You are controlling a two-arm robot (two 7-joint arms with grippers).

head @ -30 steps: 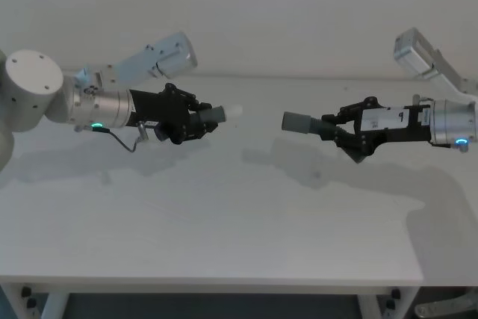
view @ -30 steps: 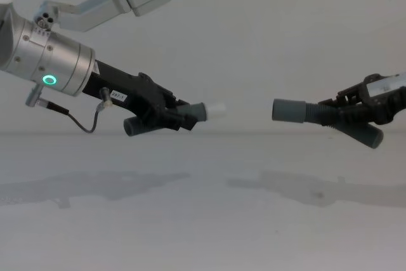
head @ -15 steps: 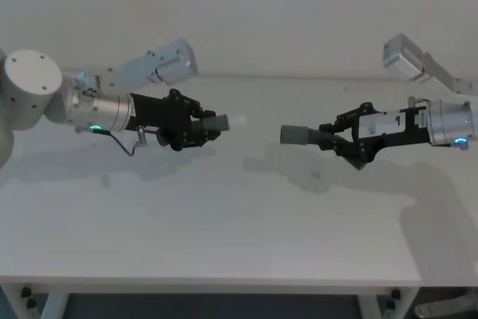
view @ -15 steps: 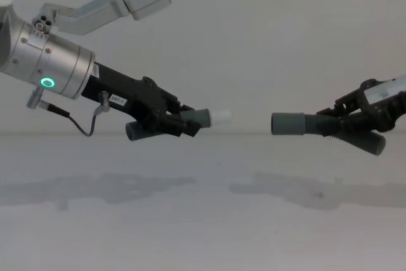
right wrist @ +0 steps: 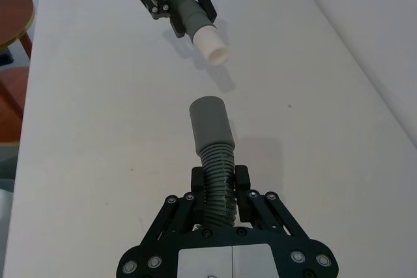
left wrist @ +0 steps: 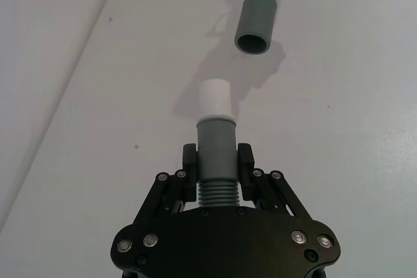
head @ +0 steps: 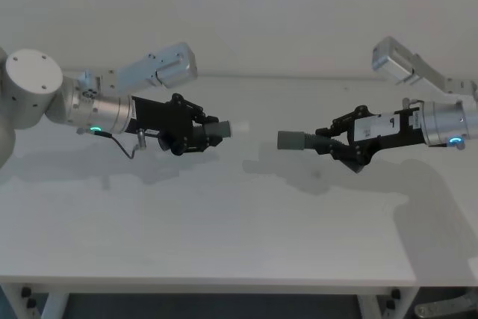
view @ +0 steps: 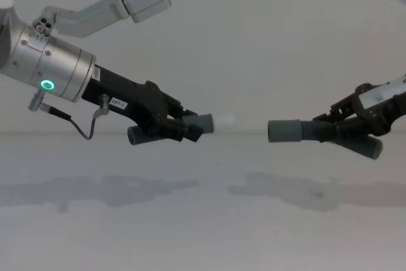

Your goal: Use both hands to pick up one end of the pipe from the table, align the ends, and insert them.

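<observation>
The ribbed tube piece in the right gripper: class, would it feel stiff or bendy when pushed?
Probably bendy: the tube piece is corrugated where the right gripper clamps it. Its smooth cuff looks rigid, so likely holds shape. Being round, it would probably roll on the table.

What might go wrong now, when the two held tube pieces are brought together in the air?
1. The white tip and the open grey cuff are apart and do not look coaxial in the wrist views; the tip may strike the rim instead of entering.
2. The left tool grips mainly the smooth cuff, but the right tool grips only the ribbed section, so a push may bend or slip the piece.
</observation>
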